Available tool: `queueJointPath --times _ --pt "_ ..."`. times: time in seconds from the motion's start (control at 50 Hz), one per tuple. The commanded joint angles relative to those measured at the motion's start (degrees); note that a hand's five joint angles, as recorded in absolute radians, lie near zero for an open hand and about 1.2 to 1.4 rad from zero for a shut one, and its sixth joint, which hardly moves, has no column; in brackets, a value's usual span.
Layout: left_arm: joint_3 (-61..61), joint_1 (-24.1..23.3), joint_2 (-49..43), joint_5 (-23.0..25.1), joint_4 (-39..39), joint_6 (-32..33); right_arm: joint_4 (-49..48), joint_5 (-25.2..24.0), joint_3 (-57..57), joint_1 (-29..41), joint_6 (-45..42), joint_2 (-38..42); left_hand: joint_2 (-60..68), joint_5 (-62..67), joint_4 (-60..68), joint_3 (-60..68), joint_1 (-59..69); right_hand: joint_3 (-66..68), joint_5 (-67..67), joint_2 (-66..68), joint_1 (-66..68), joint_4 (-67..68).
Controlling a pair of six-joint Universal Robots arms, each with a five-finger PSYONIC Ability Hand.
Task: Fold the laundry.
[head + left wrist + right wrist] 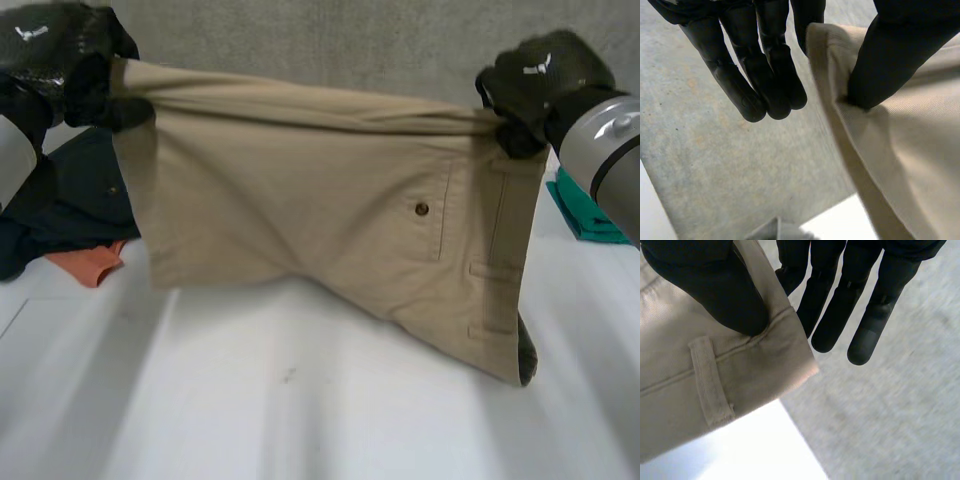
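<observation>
A pair of beige trousers (320, 220) hangs folded in the air above the white table (300, 400), stretched between both hands. My left hand (60, 60) pinches the upper left corner. In the left wrist view its thumb (890, 55) presses the trousers' (910, 150) edge against a finger, and the other fingers (755, 75) hang straight beside it. My right hand (540, 80) holds the upper right corner at the waistband. In the right wrist view its thumb (715, 285) clamps the trousers (670, 405) next to a belt loop (710, 380). The trousers' lower edge hangs close over the table.
A dark navy garment (70, 200) lies at the table's left with an orange cloth (90, 262) under its near edge. A folded teal cloth (585, 215) lies at the right, beside my right arm. A grey wall stands beyond the table.
</observation>
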Motion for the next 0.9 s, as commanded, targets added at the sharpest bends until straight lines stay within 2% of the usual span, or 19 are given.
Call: queueJointPath --times 0.02,0.12,0.18,0.24,0.28,0.3,0.36,0.44,0.56,0.76,0.86,0.9 --pt "8.6 -3.3 -14.5 -1.4 -2.4 9.0 0.9 -1.5 -5.5 -2.0 0.6 10.3 11.5 14.0 11.5 12.0 12.9 11.4 12.2 12.6 16.0 11.3" --pt "23.8 -6.0 -27.2 -4.8 0.2 11.0 -6.8 -0.4 -14.6 -1.5 2.7 19.2 11.5 14.0 11.5 12.0 12.9 11.4 12.2 12.6 16.0 11.3" --pt "35.4 -7.0 -33.4 -7.5 4.8 12.1 -15.4 1.6 -22.5 -0.7 3.1 24.0 11.5 14.0 11.5 12.0 12.9 11.4 12.2 12.6 16.0 11.3" --pt "44.6 -7.3 -34.2 -9.6 13.6 12.2 -27.3 1.5 -28.0 -0.6 3.2 25.9 11.5 14.0 11.5 12.0 12.9 11.4 12.2 12.6 16.0 11.3" --pt "46.3 -7.3 -33.6 -10.5 18.3 11.8 -34.2 0.5 -29.1 -0.7 3.8 25.9 11.5 14.0 11.5 12.0 12.9 11.4 12.2 12.6 16.0 11.3" --pt "46.5 -7.2 -32.2 -11.2 22.8 11.4 -41.3 -0.6 -29.2 -1.0 4.9 25.8 11.5 14.0 11.5 12.0 12.9 11.4 12.2 12.6 16.0 11.3" --pt "46.1 -6.9 -30.3 -10.9 29.6 10.9 -50.5 -2.3 -29.1 -1.3 8.1 25.4 11.5 14.0 11.5 12.0 12.9 11.4 12.2 12.6 16.0 11.3" --pt "40.8 -7.0 -28.3 -9.0 27.7 10.8 -50.0 -4.4 -30.1 -3.0 10.9 26.1 11.5 14.0 11.5 12.0 12.9 11.4 12.2 12.6 16.0 11.3" --pt "27.4 -6.4 -25.3 -9.8 27.1 10.4 -45.5 -5.7 -26.7 -3.9 11.6 27.0 11.5 14.0 11.5 12.0 12.9 11.4 12.2 12.6 16.0 11.3" --pt "0.3 -8.3 -24.8 -9.4 31.5 9.7 -44.4 -14.1 -7.1 -4.7 11.4 29.4 11.5 14.0 11.5 12.0 12.9 11.4 12.2 12.6 16.0 11.3" --pt "-6.4 -9.8 -27.6 -7.3 30.5 10.5 -42.1 -13.0 1.2 -5.2 6.6 30.2 11.5 14.0 11.5 12.0 12.9 11.4 12.2 12.6 16.0 11.3" --pt "-8.5 -10.1 -27.9 -6.3 27.0 11.1 -39.9 -11.9 4.6 -5.2 4.0 29.5 11.5 14.0 11.5 12.0 12.9 11.4 12.2 12.6 16.0 11.3"
